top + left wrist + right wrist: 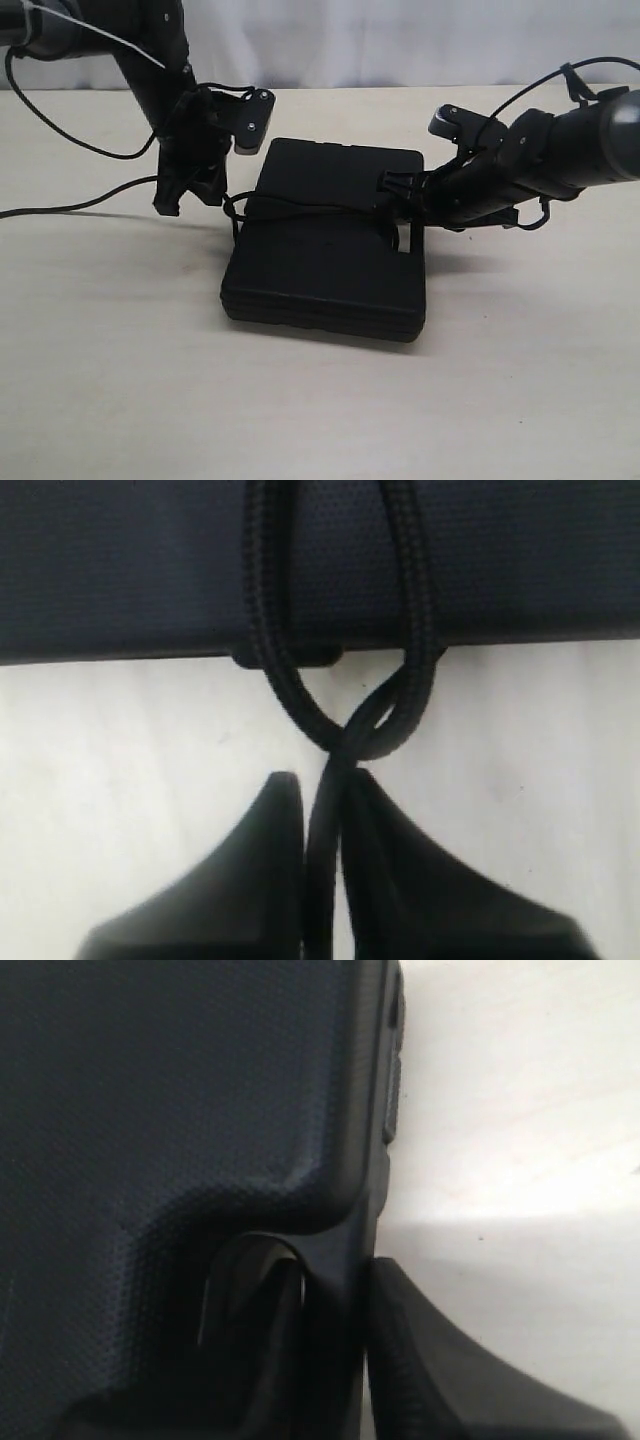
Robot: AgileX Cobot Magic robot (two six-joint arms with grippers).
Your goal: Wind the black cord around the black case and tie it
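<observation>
The black case (pixel 330 270) lies flat in the middle of the table. The black cord (pixel 300 208) runs across its lid from side to side. In the left wrist view two cord strands (pixel 400 600) come down over the case's edge (pixel 120 580) and cross just off it. My left gripper (pixel 325 785) is closing on the cord below that crossing, beside the case's left side (pixel 205 195). My right gripper (pixel 335 1280) is shut on the case's handle bar (pixel 345 1230), one finger inside the slot and one outside, at the case's right edge (pixel 398 205).
The black cord trails over the pale table (pixel 120 380) on the left. Both bulky arms lean in over the case's two sides. A white backdrop closes off the far edge.
</observation>
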